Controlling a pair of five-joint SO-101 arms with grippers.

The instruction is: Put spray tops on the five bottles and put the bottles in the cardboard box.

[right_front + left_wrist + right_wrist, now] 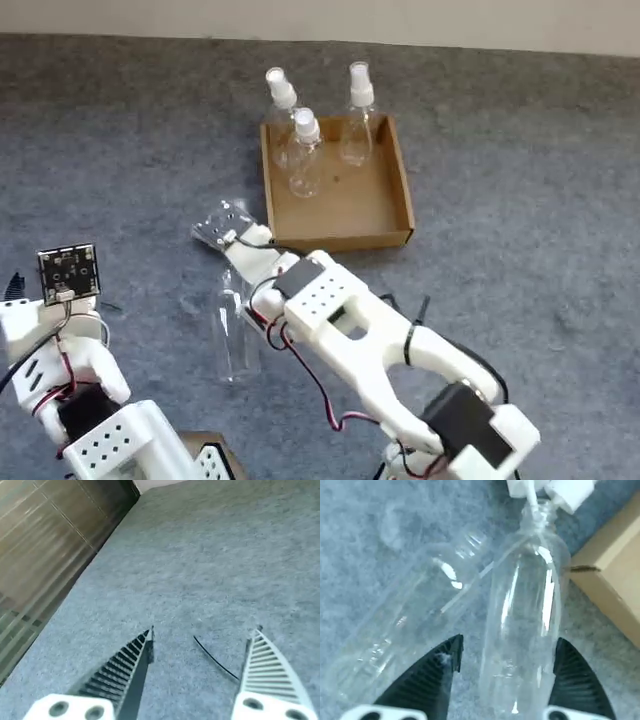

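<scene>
Carpet (210, 555) and a thin black strip are all that lies under the left claw (204, 630), which hangs open at the lower left of the high view, so the right arm is the one close to the job. The right claw (509, 641) is open too, with one finger on each side of a clear bottle (525, 605), and it does not seem to squeeze it yet. This bottle lies flat. Its bottom is by the claw and its neck points straight away, up the right wrist view, so the claw only has to close across its round body. A second bottle (405, 630) lies just beside it on a slant, close enough to get bumped. A white spray top (567, 492) sits at the far neck; I cannot tell if it is screwed on. Just past that is a corner of the cardboard box (615, 575), so the way in looks short, over a low wall. In the high view, three bottles with tops (304, 160) stand at the far end of the box, and its near end has free room.
</scene>
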